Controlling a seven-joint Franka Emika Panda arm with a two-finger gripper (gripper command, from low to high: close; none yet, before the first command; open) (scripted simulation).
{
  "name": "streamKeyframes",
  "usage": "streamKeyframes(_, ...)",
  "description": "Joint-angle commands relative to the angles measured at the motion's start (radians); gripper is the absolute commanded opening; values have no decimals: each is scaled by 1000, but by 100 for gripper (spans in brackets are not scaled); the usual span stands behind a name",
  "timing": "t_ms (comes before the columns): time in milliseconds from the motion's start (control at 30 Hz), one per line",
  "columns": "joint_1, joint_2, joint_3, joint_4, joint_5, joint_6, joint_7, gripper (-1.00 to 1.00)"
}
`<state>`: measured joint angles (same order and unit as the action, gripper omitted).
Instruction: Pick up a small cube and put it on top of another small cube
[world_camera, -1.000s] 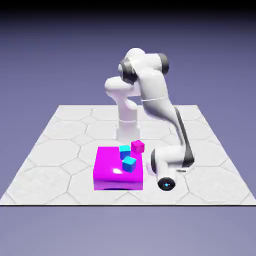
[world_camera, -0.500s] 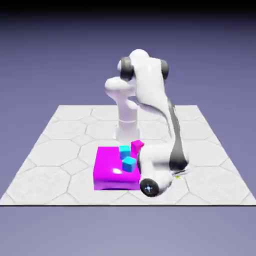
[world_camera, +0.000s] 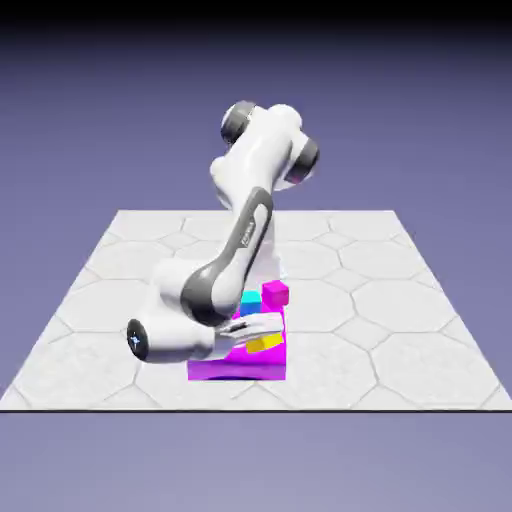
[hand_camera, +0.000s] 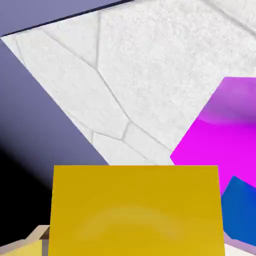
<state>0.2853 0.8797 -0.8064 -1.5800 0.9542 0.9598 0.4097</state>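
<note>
We see the end effector (world_camera: 265, 332) closed on the small yellow cube (world_camera: 264, 342), one finger showing at each side of it in the hand view, where the cube's flat face fills the bottom middle of the frame. In the exterior view the end effector reaches nearly sideways toward the exterior view's right, and we see the yellow cube at its tip, in front of the large magenta block (world_camera: 236, 370) as the camera looks; whether the cube touches anything beneath it, we cannot tell.

Just behind the end effector, we see a cyan cube (world_camera: 251, 300), partly hidden, and beside it, toward the exterior view's right, the small magenta cube (world_camera: 276, 293), near the block's far corner. In the hand view, a blue face of a cube (hand_camera: 241, 210) shows at the right edge, in front of the magenta block and next to the yellow cube as the picture lies; which of the cubes it is, we cannot tell.

Farther out, we see the white Franka arm (world_camera: 255, 160), its dark-banded joints bent over the scene and its wrist low at the exterior view's left, above the pale worktop (world_camera: 400, 300) with its pattern of polygonal slabs, set before a blue-violet backdrop (world_camera: 420, 120).
</note>
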Motion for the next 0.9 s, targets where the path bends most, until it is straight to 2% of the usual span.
streamKeyframes(0, -3, 7, -36, -9, 0, -20, 8, -100)
streamKeyframes(100, 13, 44, -145, -41, -6, -84, 16, -100)
streamKeyframes(533, 462, 450, -612, -245, -165, -422, -212, -100)
streamKeyframes(733, 600, 483, -590, -416, -110, -369, -230, -100)
streamKeyframes(767, 600, 483, -590, -416, -110, -369, -230, 100)
streamKeyframes(867, 542, 469, -599, -344, -133, -391, -222, 100)
